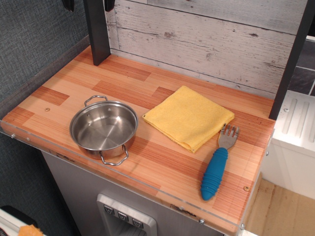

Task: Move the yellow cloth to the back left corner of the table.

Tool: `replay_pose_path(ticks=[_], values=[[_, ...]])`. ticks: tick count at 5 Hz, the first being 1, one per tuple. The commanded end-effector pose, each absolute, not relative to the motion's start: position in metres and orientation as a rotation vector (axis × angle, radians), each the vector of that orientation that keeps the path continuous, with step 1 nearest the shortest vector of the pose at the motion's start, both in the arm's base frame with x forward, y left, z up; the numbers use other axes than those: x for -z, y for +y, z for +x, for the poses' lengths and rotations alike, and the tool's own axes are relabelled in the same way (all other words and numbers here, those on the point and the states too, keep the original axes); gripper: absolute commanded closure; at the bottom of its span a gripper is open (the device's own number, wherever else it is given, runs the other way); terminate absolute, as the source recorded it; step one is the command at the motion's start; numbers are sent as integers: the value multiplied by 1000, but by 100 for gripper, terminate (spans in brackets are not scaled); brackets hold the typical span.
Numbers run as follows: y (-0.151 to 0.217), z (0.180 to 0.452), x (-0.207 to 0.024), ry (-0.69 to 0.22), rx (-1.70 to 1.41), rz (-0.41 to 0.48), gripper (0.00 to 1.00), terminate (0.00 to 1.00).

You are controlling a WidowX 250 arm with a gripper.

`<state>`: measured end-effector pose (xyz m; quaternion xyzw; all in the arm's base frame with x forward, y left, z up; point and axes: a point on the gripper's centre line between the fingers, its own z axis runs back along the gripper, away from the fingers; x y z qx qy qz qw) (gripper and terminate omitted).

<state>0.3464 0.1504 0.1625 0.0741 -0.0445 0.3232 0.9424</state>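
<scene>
Whitewashed wooden boards (pixel 206 44) stand at the back, behind a rectangular table (pixel 64 83) made of striped orange-brown wood planks. A clear plastic strip (pixel 74 155) runs along the front edge of the table.

A folded, square, soft yellow cloth (pixel 188 117) lies flat on the table, right of the middle and a bit toward the back. It is turned so that one corner points at the front. The back left corner of the table is well apart from it.

A round, shiny steel pot (pixel 104 129) with two thin wire handles sits to the left of the cloth, near the front edge. It stands upright and you can see its bare inside. The pot is just beside the cloth, but they do not touch.

A fork with a fat blue ridged handle and grey prongs (pixel 219 162) lies to the right of the cloth, near the front. Its prongs point toward the back and sit right by the edge of the cloth.

A dark post (pixel 97 29) comes down onto the back left part of the table. Two small dark tips (pixel 69 5) peek in at the very top of the picture. They may be part of the gripper, but I cannot tell how the jaws stand or if they hold anything.
</scene>
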Motion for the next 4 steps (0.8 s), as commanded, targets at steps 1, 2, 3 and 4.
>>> replay_pose_path(ticks=[1, 2, 3, 4], values=[[150, 346, -163, -91, -659, 151, 0, 0], [124, 353, -151, -81, -576, 167, 0, 0], [97, 357, -139, -88, -490, 170, 0, 0], [65, 358, -125, -91, -379, 178, 0, 0]])
